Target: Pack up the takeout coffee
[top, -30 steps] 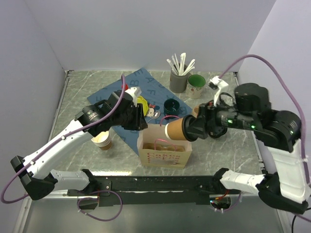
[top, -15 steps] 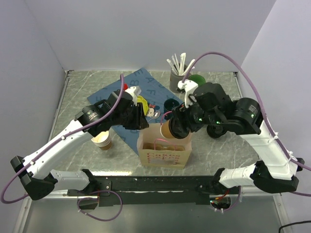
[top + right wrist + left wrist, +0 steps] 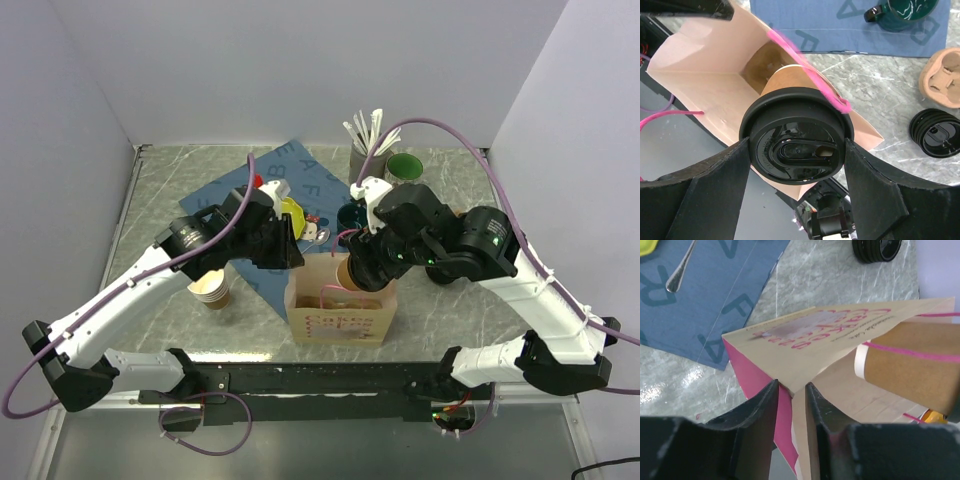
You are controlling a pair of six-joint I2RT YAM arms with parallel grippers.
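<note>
While clamping the takeout coffee (image 3: pixel 910 365) in the right gripper (image 3: pixel 796 165) and closing the left gripper around the paper bag's rim, lower the base, just inside near the bench's front edge, straight

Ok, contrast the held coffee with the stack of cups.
The takeout coffee wears a black lid; the cup stack is lidless. The coffee is one cup, held by the right gripper at the bag's mouth; the stack is several nested, standing on the table. Both are brown paper.
</note>
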